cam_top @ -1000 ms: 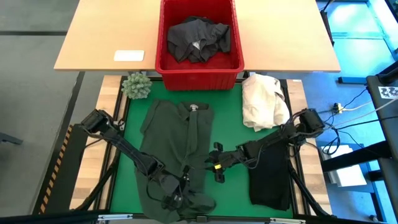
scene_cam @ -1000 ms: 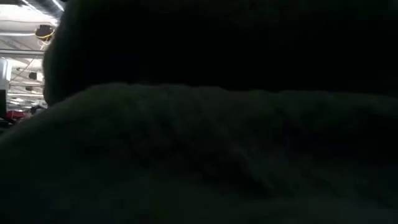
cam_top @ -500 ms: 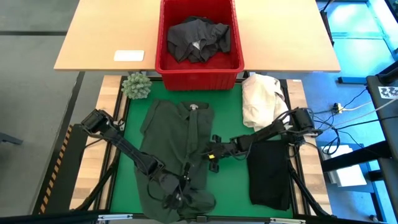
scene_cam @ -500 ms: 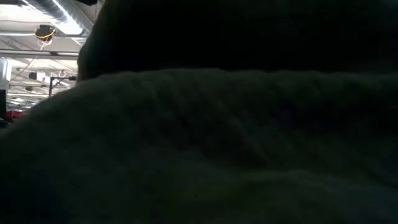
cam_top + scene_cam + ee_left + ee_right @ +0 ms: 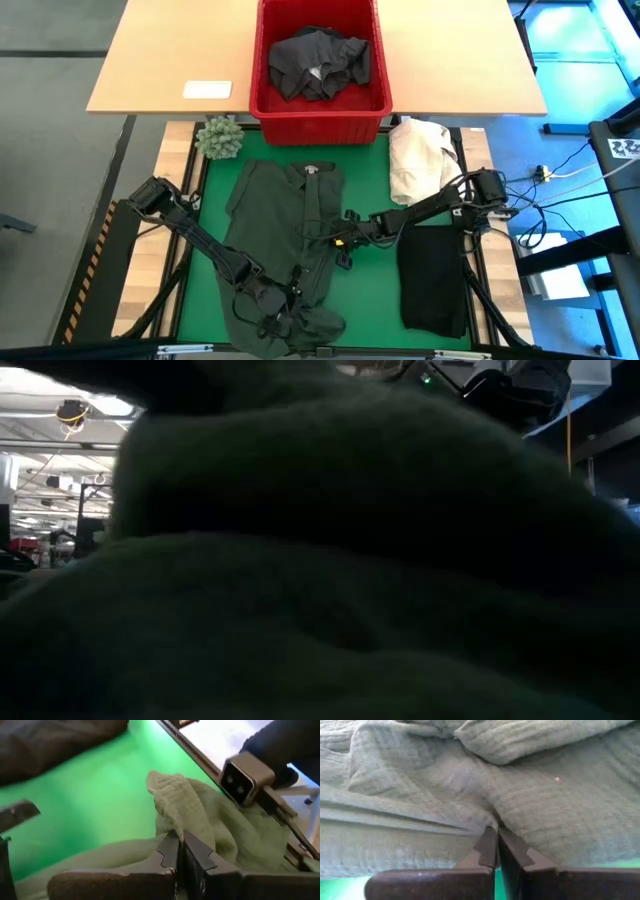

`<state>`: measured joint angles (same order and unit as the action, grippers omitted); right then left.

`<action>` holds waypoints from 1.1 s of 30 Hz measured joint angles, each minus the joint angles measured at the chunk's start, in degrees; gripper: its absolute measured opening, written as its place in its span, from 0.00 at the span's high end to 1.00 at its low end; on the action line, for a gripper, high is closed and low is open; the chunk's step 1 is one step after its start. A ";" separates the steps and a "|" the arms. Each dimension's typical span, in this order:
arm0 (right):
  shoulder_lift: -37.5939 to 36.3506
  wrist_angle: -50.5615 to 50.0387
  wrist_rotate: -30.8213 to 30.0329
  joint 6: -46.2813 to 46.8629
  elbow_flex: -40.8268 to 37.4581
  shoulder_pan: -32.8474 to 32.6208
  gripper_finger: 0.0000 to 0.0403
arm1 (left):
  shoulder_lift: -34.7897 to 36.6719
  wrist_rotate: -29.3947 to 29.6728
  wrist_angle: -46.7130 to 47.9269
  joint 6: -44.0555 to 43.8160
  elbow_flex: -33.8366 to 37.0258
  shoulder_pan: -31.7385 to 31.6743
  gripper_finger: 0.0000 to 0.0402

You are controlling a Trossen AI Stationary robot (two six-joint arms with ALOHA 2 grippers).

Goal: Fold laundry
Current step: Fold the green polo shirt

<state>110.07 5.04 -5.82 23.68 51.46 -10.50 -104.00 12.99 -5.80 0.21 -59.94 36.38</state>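
Slippage is our concern: both the left gripper (image 5: 283,312) at six o'clock and the right gripper (image 5: 341,243) at centre pinch thin folds of the dark green shirt (image 5: 290,215), which could pull free under tension.

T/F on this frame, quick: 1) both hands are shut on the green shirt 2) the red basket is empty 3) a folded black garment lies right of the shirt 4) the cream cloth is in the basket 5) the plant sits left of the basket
1) True. The left hand pinches the green shirt at its near end; the right hand is shut on its right edge.
2) False. The red basket holds a dark grey garment.
3) True. The black garment lies on the mat right of the shirt.
4) False. The cream cloth lies on the mat, outside the basket at its right front corner.
5) True. The plant sits by the basket's left front corner.
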 joint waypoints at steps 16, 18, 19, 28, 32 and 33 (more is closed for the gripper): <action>-4.01 -10.72 1.45 1.61 -0.07 -0.03 0.99 | 4.66 5.23 3.58 0.55 0.05 2.10 0.99; -5.14 -11.99 1.90 1.60 -0.09 -0.04 0.99 | 4.67 5.38 3.39 0.24 0.07 2.10 0.99; -5.49 -12.49 1.93 1.60 -0.19 -0.04 0.99 | 4.66 5.24 3.23 -0.16 0.06 2.07 0.98; -9.14 -23.94 -5.17 2.46 -0.43 0.63 0.99 | 4.12 -2.81 1.35 -3.57 -0.11 0.99 0.88; -9.25 -24.94 -5.11 2.67 -0.39 0.68 0.99 | 4.12 -2.81 3.75 -5.77 -0.11 1.56 0.85; -9.25 -24.96 -4.98 2.67 -0.39 0.60 0.99 | 4.12 -2.19 4.65 -6.09 -0.11 1.44 0.85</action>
<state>100.82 -19.92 -10.80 26.35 51.07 -9.90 -99.88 10.79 -1.15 -5.88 -60.05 37.82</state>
